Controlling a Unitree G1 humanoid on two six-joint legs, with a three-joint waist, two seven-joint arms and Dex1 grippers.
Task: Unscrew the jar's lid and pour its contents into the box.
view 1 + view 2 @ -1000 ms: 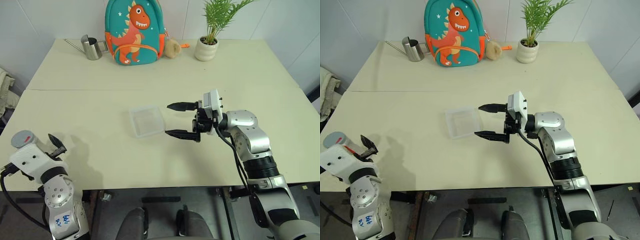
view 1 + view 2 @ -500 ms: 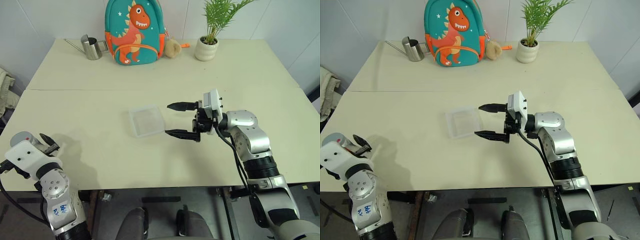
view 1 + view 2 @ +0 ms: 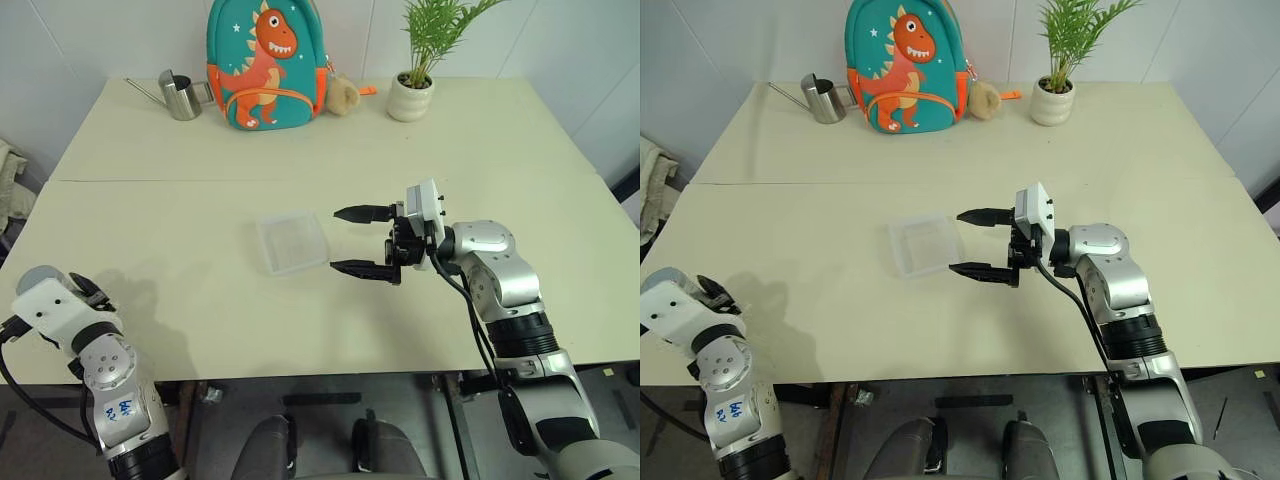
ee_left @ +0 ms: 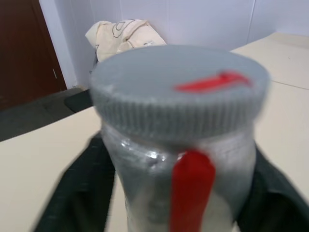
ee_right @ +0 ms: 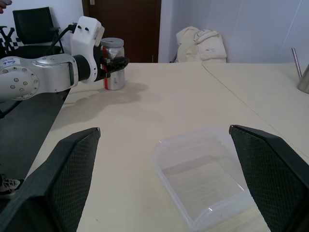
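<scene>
At the far edge of the table (image 3: 480,140) stand a steel watering can (image 3: 182,95), a teal dinosaur backpack (image 3: 267,62) with a small plush toy (image 3: 343,93) beside it, and a potted plant (image 3: 413,97) — all well apart from both arms. Nothing lies between the arms and the box (image 3: 292,242), which sits flat and empty near the table's middle.

The right gripper (image 3: 362,241) hangs level just beside the box's right rim, its two black fingers spread wide with nothing between them; from the right wrist view the box (image 5: 205,171) lies low between the fingers, not touched.

The left gripper (image 5: 116,61) is at the table's near left corner, closing on the jar (image 5: 115,71), which stands upright on the table there. In the left wrist view the jar (image 4: 183,188) sits between the two dark fingers (image 4: 79,193), its red mark facing the camera, and the grey lid (image 4: 178,92) — red mark on top — is still screwed on. The contents cannot be made out through the wall.
</scene>
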